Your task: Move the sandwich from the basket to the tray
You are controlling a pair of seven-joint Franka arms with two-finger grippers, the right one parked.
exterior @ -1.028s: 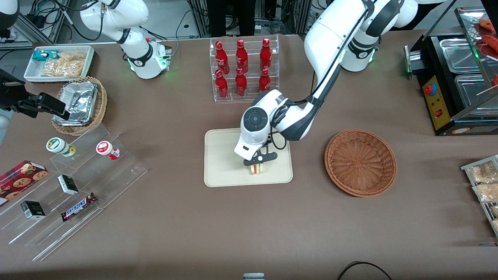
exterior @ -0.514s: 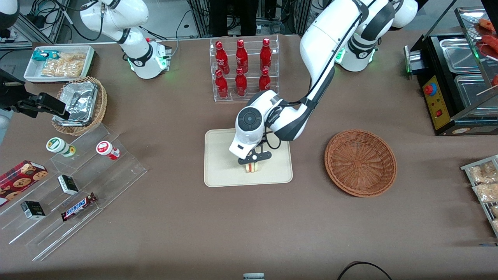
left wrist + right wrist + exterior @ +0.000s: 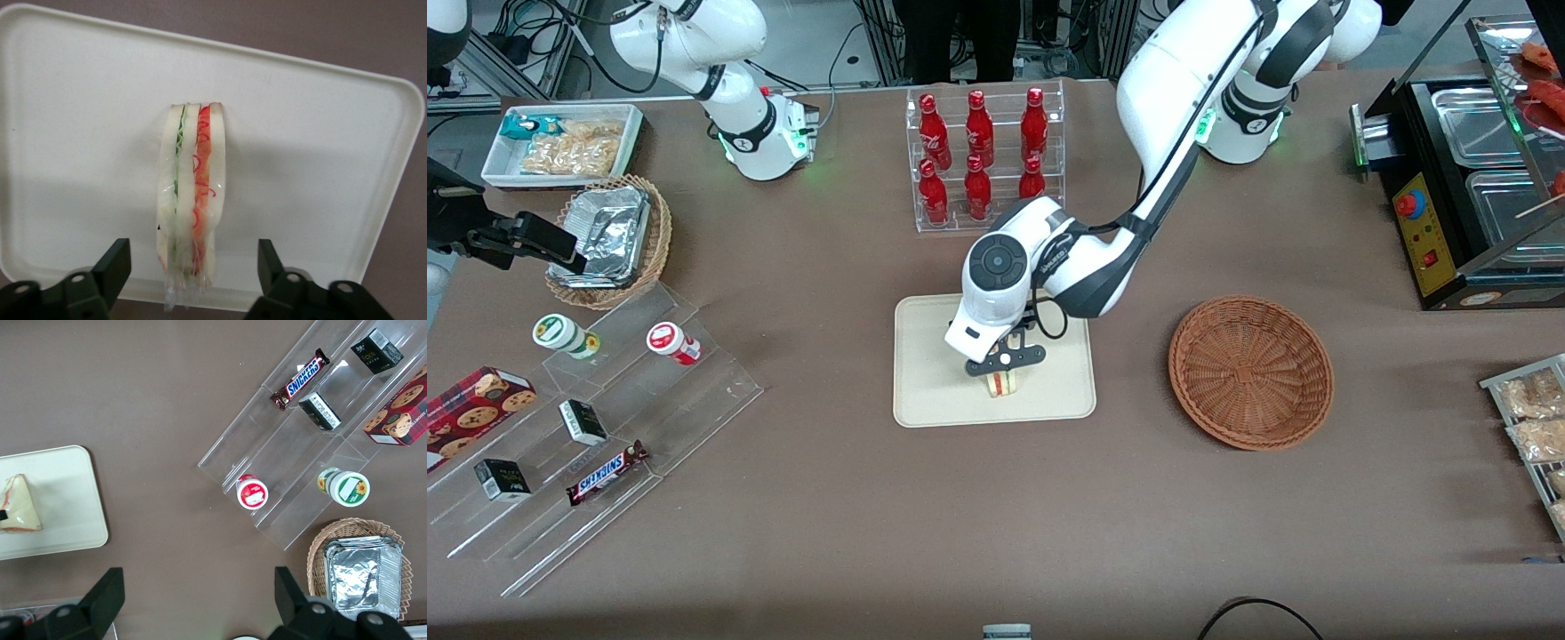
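Note:
The sandwich (image 3: 1002, 383), a pale wedge with red, orange and green filling, stands on its edge on the cream-beige tray (image 3: 934, 391). It also shows in the left wrist view (image 3: 191, 200) on the tray (image 3: 320, 167), and in the right wrist view (image 3: 19, 503). My left gripper (image 3: 1003, 360) hangs just above the sandwich, open, with a black finger (image 3: 113, 263) on each side and clear gaps to the bread. The reddish-brown wicker basket (image 3: 1251, 371) lies empty on the table, toward the working arm's end.
A clear rack of red bottles (image 3: 983, 156) stands farther from the front camera than the tray. Tiered acrylic shelves with snacks (image 3: 596, 418) and a lighter wicker basket with foil container (image 3: 609, 238) lie toward the parked arm's end. A black food warmer (image 3: 1467, 178) stands at the working arm's end.
The gripper has let go of the sandwich and lifted slightly, shifting a little toward the parked arm's end. The sandwich now rests on the tray.

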